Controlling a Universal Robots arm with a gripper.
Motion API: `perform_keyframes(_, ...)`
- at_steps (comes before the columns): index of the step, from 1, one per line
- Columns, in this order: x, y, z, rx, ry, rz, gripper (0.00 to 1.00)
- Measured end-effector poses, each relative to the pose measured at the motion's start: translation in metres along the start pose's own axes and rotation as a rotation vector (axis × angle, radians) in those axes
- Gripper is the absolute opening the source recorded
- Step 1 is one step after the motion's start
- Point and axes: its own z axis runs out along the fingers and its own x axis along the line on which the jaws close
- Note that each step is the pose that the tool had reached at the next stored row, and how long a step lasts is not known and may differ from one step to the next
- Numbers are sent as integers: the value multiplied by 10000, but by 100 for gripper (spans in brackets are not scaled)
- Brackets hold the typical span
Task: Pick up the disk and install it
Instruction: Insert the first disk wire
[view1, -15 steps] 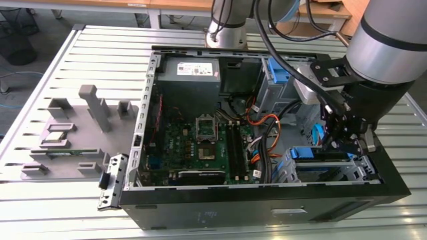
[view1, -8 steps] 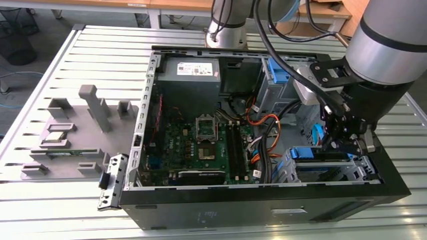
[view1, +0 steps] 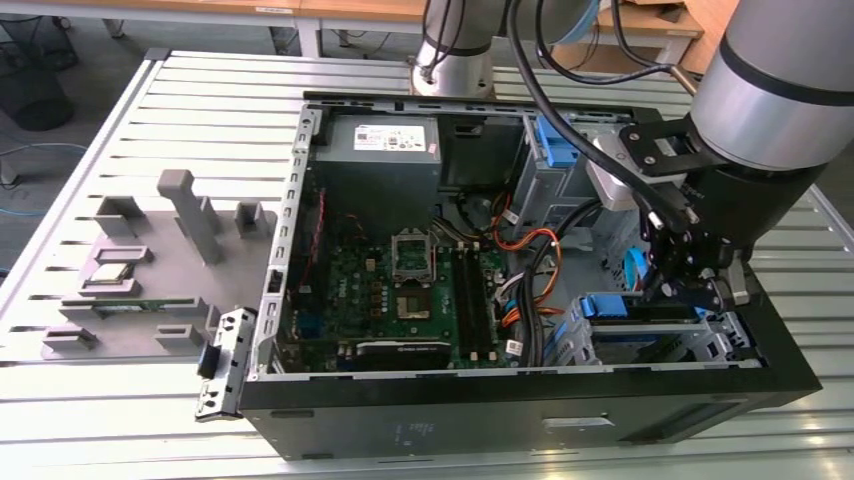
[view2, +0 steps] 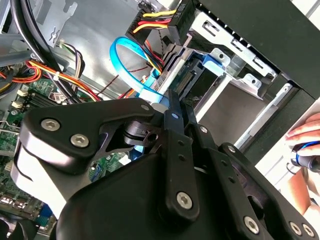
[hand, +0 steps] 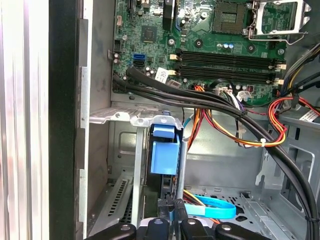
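Inside the open black case (view1: 534, 420), at its corner on the exterior view's right, the gripper (view1: 687, 290) reaches down into the metal drive cage (view1: 727, 345). The disk (view1: 641, 312) sits there on edge, blue rails showing, partly slid into the cage and not lying loose on the table (view1: 200, 90).

In the first wrist view the fingertips (hand: 163, 207) stand narrow, close on either side of the disk's (hand: 160, 182) thin dark end, gripping it; its blue plastic tab rises just beyond them, under the cage's silver lip (hand: 130, 117). In the second wrist view the gripper (view2: 172, 102) points at the disk's (view2: 187, 80) connector end, which lies between the cage's pale bars (view2: 235, 75) with a blue rail beside it.

A flat light-blue cable (hand: 212, 207) loops near the fingers, and red, yellow and orange wires (hand: 272, 125) cross above the cage. The green board (view1: 400, 290) covers part of the case floor. A grey box (view1: 387, 140) at the far wall carries a white sticker whose print is too small to read; a small white tag (hand: 161, 76) on a black cable is likewise unreadable.

On the table towards the exterior view's left rests a grey holder (view1: 147, 250) with upright blocks. A person's hand (view2: 305, 132) shows at the edge of the second wrist view, outside the case.
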Motion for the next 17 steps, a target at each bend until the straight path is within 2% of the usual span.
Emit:
perform_keyframes(6,0,1,3,0,0,0,16)
perform_keyframes(17,1,8,54,0,6,-1,16)
